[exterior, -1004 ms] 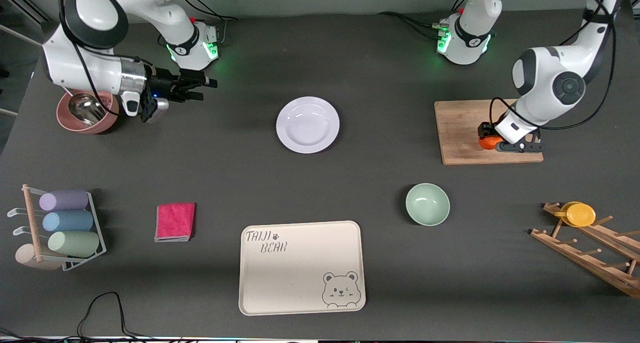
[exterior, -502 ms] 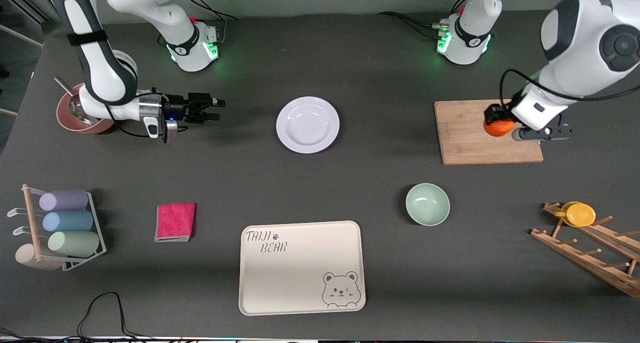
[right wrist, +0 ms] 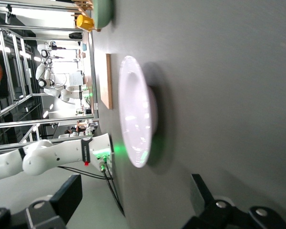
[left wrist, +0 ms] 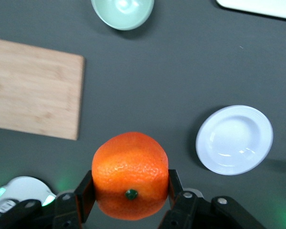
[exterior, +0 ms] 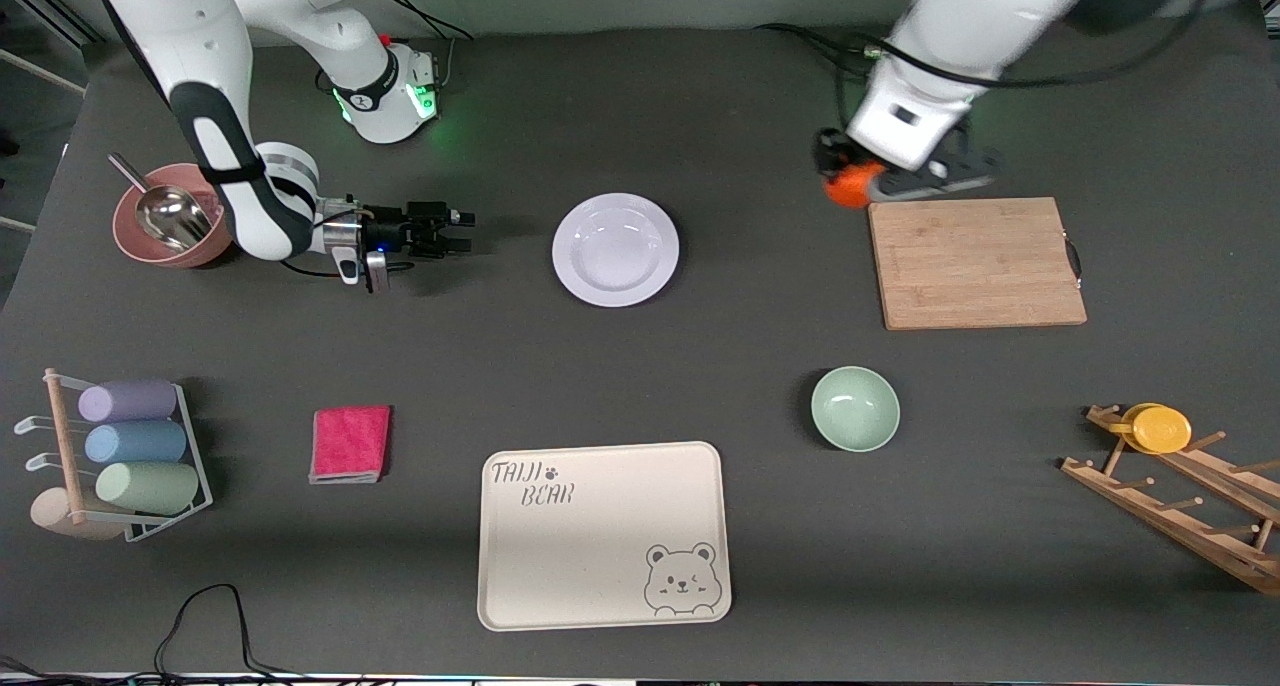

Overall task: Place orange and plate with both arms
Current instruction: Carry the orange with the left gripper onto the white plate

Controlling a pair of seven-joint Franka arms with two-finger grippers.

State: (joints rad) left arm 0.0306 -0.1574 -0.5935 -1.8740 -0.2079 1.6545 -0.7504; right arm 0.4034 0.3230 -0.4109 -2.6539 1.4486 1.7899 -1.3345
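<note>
Orange aloft, plate untouched

Your left gripper (exterior: 868,176) clamps the orange (exterior: 851,183) over bare table beside the plate (exterior: 615,249); right gripper (exterior: 455,232), fingers spread, low beside it.

The left gripper (left wrist: 128,188) clamps the round bright-orange fruit (left wrist: 130,174) in the air over dark table (left wrist: 148,86), seemingly near the round white shallow plate (left wrist: 234,140).
</note>
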